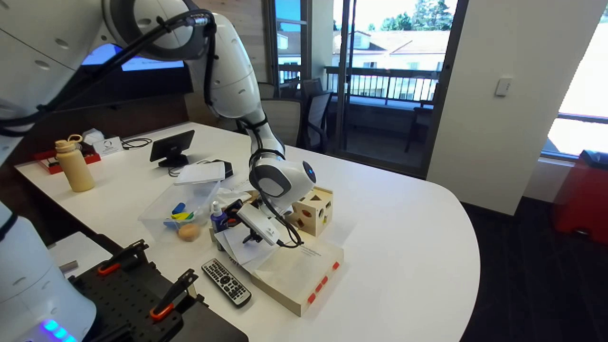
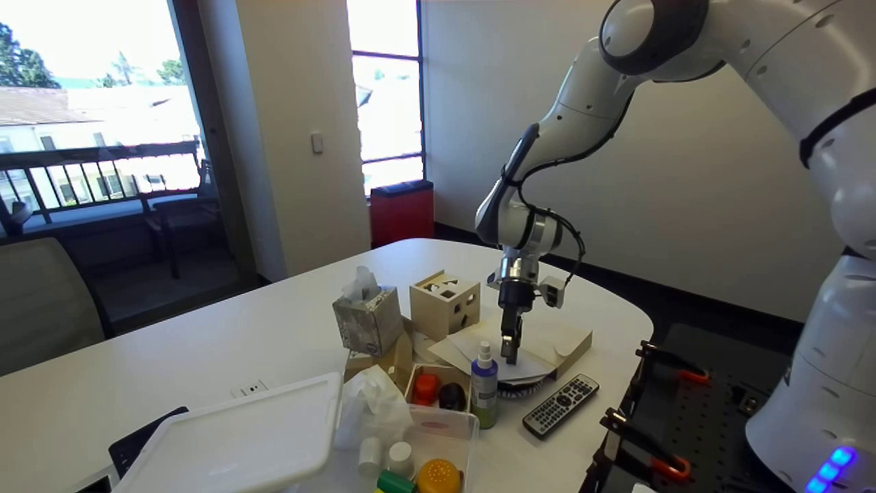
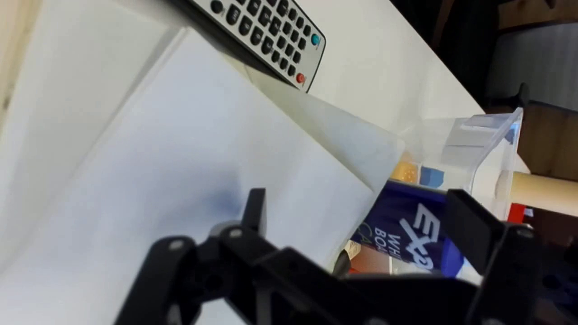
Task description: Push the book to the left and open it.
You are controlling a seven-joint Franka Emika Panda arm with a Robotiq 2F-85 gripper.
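Book lies beside the remote, pale sheets over its left side. I'd guess it heavy, its leaves thin and easily creased; lift them by the red-tabbed right edge. The gripper, jaws spread wide, holds nothing.

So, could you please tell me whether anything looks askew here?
Yes: at the thick, cream-paged open book, pale paper sheets lie fanned at mismatched angles rather than flush, jutting towards the white-nozzled blue plastic spray bottle.
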